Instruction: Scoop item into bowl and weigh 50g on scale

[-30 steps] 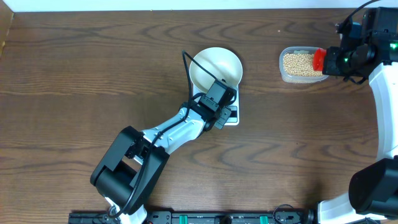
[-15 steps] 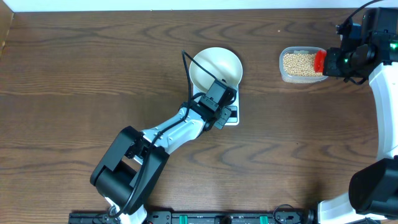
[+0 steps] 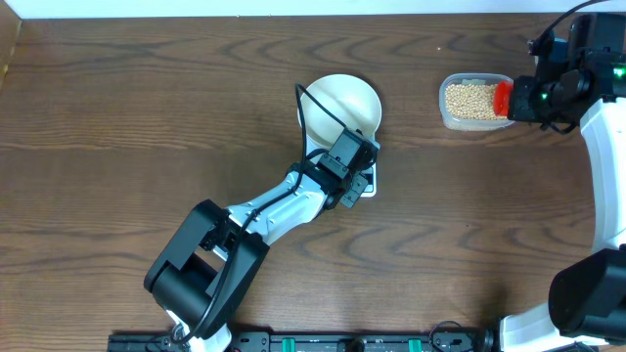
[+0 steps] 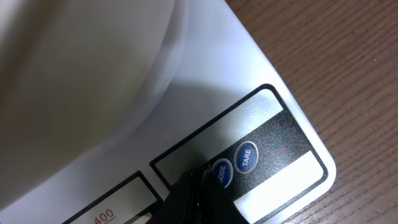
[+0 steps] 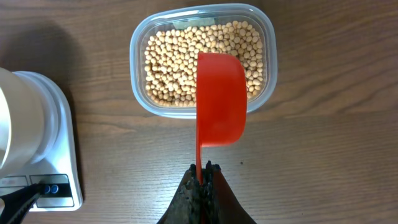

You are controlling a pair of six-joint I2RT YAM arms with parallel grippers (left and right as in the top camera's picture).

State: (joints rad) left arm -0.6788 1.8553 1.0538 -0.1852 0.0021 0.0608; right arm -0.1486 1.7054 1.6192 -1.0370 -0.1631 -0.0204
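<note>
Overhead, the bowl (image 3: 339,106) sits on the scale (image 3: 367,187), on its far part. The left pincer (image 4: 198,186), fingers together, has its tip at the scale's MODE button (image 4: 222,173). Well right of the scale, the right pincer (image 5: 203,177) is clamped on the handle of a red scoop (image 5: 221,99), which hovers over beans (image 5: 177,62) in a clear tub (image 5: 138,43) on the tabletop (image 3: 147,117).

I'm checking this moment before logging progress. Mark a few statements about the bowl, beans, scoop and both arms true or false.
1. The bowl sits on the scale. True.
2. Beans are already in the bowl. False: it looks empty; the beans are in the clear tub.
3. The right fingers grip a red scoop over the tub. True.
4. The left fingers are at the tub. False: they are by the scale's blue buttons.
</note>
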